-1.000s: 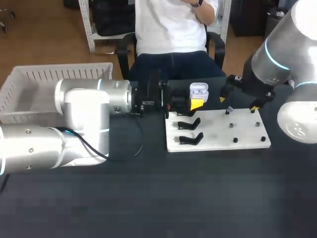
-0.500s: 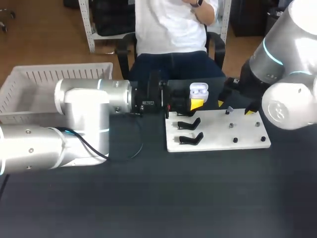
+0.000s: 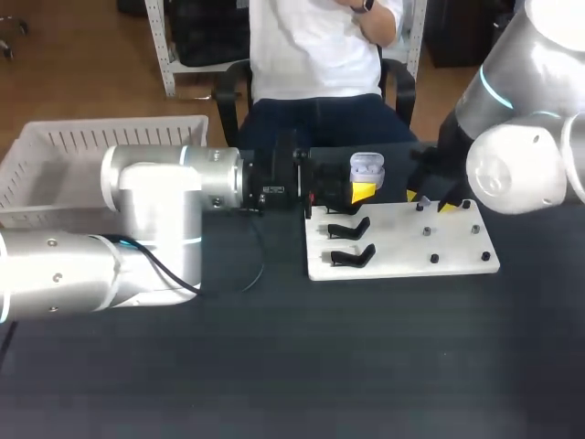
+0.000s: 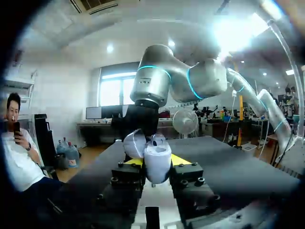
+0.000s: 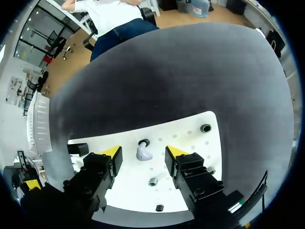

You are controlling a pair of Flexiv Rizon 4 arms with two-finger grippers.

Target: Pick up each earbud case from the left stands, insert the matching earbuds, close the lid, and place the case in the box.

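My left gripper (image 3: 365, 183) is shut on a white earbud case (image 3: 367, 167) and holds it upright at the white board's back left, lid open. In the left wrist view the case (image 4: 157, 160) sits clamped between the yellow tips of that gripper (image 4: 156, 167), lid (image 4: 135, 143) tilted back. My right gripper (image 5: 143, 152) hangs over the board (image 5: 190, 138) with its fingers on either side of a white earbud (image 5: 142, 154) beside a black peg (image 5: 143, 142), touching it on neither side. In the head view the right gripper (image 3: 431, 201) is at the board's back edge.
Three empty black stands (image 3: 350, 229) (image 3: 353, 256) lie on the left part of the white board (image 3: 402, 251); several small pegs (image 3: 426, 232) dot its right part. A white basket (image 3: 91, 151) stands at the back left. Dark tabletop lies in front.
My right gripper has shifted left and down over the board's back pegs, and its fingers have drawn closer together around the earbud. The left arm and the case have stayed still.
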